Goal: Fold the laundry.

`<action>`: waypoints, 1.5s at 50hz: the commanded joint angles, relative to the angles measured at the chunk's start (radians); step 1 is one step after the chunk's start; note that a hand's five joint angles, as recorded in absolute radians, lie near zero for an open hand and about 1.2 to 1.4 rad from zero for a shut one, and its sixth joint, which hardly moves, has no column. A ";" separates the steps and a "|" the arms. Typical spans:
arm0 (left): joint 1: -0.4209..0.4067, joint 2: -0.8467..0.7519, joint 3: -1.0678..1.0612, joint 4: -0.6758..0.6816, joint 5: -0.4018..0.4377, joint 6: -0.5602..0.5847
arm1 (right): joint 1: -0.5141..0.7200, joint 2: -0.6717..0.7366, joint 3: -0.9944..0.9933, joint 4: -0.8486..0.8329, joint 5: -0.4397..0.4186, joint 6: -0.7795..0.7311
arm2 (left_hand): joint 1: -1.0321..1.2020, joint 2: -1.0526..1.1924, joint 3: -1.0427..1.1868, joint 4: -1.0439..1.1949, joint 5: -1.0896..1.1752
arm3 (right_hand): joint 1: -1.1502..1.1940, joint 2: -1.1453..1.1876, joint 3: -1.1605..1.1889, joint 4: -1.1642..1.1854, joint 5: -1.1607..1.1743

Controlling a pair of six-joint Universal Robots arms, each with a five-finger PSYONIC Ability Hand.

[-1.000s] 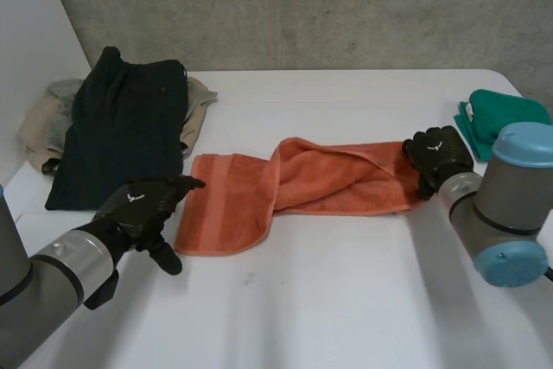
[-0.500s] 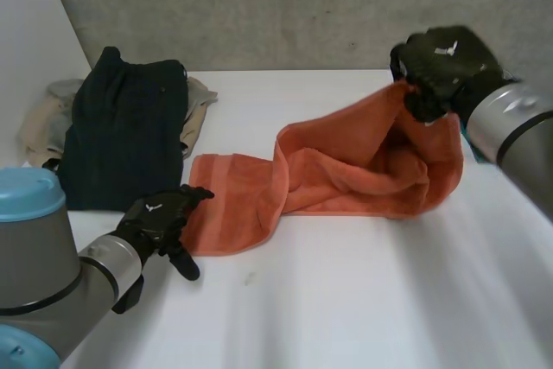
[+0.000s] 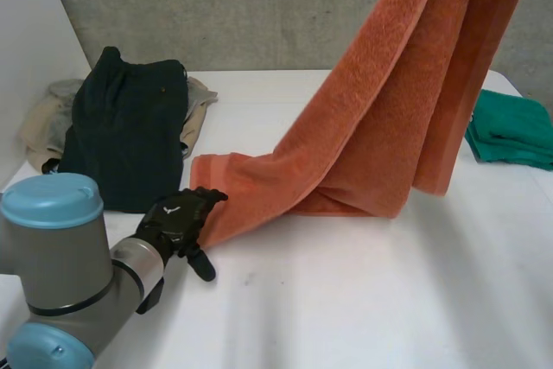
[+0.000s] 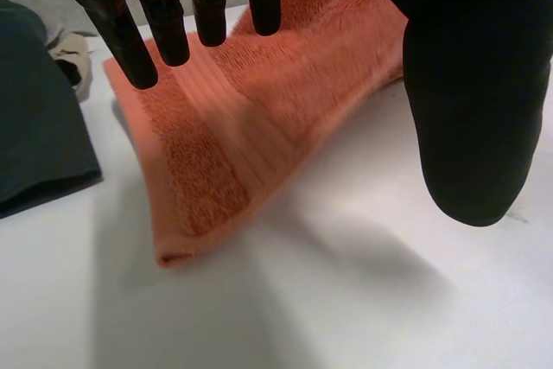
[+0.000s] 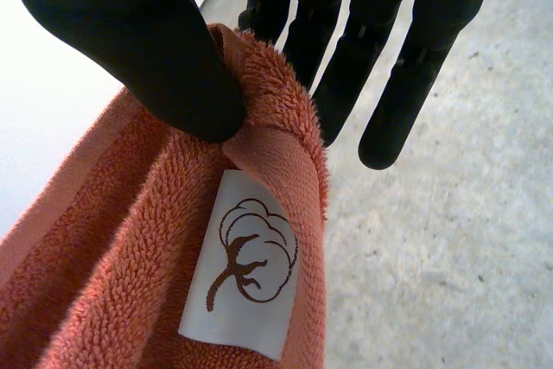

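Overhead, the right hand (image 5: 138, 49) pinches the hem of the orange terry towel (image 3: 380, 118) between thumb and fingers, just beside a white label with a cotton-plant print (image 5: 246, 265). The head view cuts off the towel's top. Its long axis slopes down to the white table (image 3: 346, 300), where its other end lies flat under the left hand (image 3: 177, 218), whose fingers are straight and hold nothing.

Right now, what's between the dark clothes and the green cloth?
The orange towel: one end on the table, the rest hanging high, in the head view.
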 commanded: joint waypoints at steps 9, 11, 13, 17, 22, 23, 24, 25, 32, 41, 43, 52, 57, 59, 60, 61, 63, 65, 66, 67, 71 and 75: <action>-0.143 -0.117 0.140 0.033 -0.113 0.012 | -0.013 -0.017 -0.068 -0.022 -0.002 0.149 | 0.600 0.584 0.580 0.587 0.567 | 0.278 0.214 0.209 0.198 0.206; -0.126 -0.132 0.169 0.079 -0.170 0.026 | -0.035 -0.014 -0.069 -0.022 0.001 0.154 | 1.204 1.188 1.184 1.191 1.171 | 0.278 0.214 0.209 0.198 0.206; -0.085 -0.145 0.186 0.123 -0.217 0.044 | -0.063 -0.012 -0.069 -0.022 0.006 0.160 | 1.206 1.190 1.186 1.193 1.173 | 0.278 0.214 0.209 0.198 0.206; -0.013 -0.131 0.174 0.130 -0.199 0.067 | -0.146 0.009 -0.065 -0.020 -0.002 0.165 | 1.206 1.190 1.186 1.193 1.173 | 0.278 0.214 0.209 0.198 0.206; 0.082 0.039 0.092 0.107 -0.037 0.054 | -0.216 0.069 -0.042 -0.014 -0.051 0.142 | 1.206 1.190 1.186 1.193 1.173 | 0.278 0.214 0.209 0.198 0.206; 0.094 0.077 0.082 0.105 -0.011 0.052 | -0.221 0.078 -0.037 -0.013 -0.058 0.131 | 1.206 1.190 1.186 1.193 1.173 | 0.278 0.214 0.209 0.198 0.206; 0.125 0.161 0.065 0.099 0.040 0.049 | -0.224 0.089 -0.031 -0.011 -0.066 0.114 | 1.206 1.190 1.186 1.193 1.173 | 0.278 0.214 0.209 0.198 0.206; 0.144 0.201 0.060 0.093 0.067 0.047 | -0.227 0.101 -0.028 -0.008 -0.072 0.093 | 1.206 1.190 1.186 1.193 1.173 | 0.278 0.214 0.209 0.198 0.206; 0.277 0.458 0.152 -0.108 0.241 0.041 | -0.244 0.222 -0.011 0.114 -0.079 -0.256 | 1.206 1.190 1.186 1.193 1.173 | 0.278 0.214 0.209 0.198 0.206; 0.356 0.284 0.431 -0.436 0.316 0.219 | -0.198 0.412 -0.017 0.262 0.033 -0.656 | 1.206 1.190 1.186 1.193 1.173 | 0.278 0.214 0.209 0.198 0.206; 0.342 0.211 0.474 -0.475 0.307 0.279 | -0.165 0.469 -0.026 0.279 0.079 -0.725 | 1.206 1.190 1.186 1.193 1.173 | 0.278 0.214 0.209 0.198 0.206; 0.247 -0.175 0.863 -0.432 0.151 0.495 | -0.034 0.679 -0.175 0.126 0.242 -0.776 | 1.206 1.190 1.186 1.193 1.173 | 0.278 0.214 0.209 0.198 0.206; 0.233 -0.258 1.103 -0.166 0.095 0.468 | 0.001 0.745 -0.302 -0.163 0.354 -0.745 | 1.206 1.190 1.186 1.193 1.173 | 0.278 0.214 0.209 0.198 0.206; 0.231 -0.266 1.155 -0.050 0.083 0.448 | 0.001 0.747 -0.335 -0.362 0.406 -0.702 | 1.206 1.190 1.186 1.193 1.173 | 0.278 0.214 0.209 0.198 0.206; 0.231 -0.264 1.183 0.058 0.076 0.422 | 0.000 0.744 -0.335 -0.434 0.417 -0.685 | 1.206 1.190 1.186 1.193 1.173 | 0.278 0.214 0.209 0.198 0.206; 0.231 -0.261 1.190 0.108 0.071 0.407 | -0.006 0.738 -0.333 -0.573 0.429 -0.659 | 1.206 1.190 1.186 1.193 1.173 | 0.278 0.214 0.209 0.198 0.206; 0.231 -0.249 1.194 0.191 0.062 0.373 | -0.013 0.732 -0.327 -0.693 0.431 -0.636 | 1.206 1.190 1.186 1.193 1.173 | 0.278 0.214 0.209 0.198 0.206; 0.234 -0.234 1.183 0.252 0.051 0.316 | -0.017 0.729 -0.320 -0.801 0.426 -0.616 | 1.206 1.190 1.186 1.193 1.173 | 0.278 0.214 0.209 0.198 0.206; 0.234 -0.228 1.178 0.254 0.048 0.301 | -0.017 0.727 -0.321 -0.803 0.422 -0.610 | 1.206 1.190 1.186 1.193 1.173 | 0.278 0.214 0.209 0.198 0.206; 0.234 -0.217 1.163 0.246 0.046 0.276 | -0.017 0.727 -0.323 -0.800 0.416 -0.606 | 1.206 1.190 1.186 1.193 1.173 | 0.278 0.214 0.209 0.198 0.206; 0.239 -0.179 1.073 0.200 0.045 0.255 | -0.020 0.724 -0.306 -0.728 0.385 -0.544 | 1.206 1.190 1.186 1.193 1.173 | 0.278 0.214 0.209 0.198 0.206; 0.260 -0.128 0.930 0.205 0.051 0.238 | -0.034 0.719 -0.260 -0.671 0.353 -0.492 | 1.206 1.190 1.186 1.193 1.173 | 0.278 0.214 0.209 0.198 0.206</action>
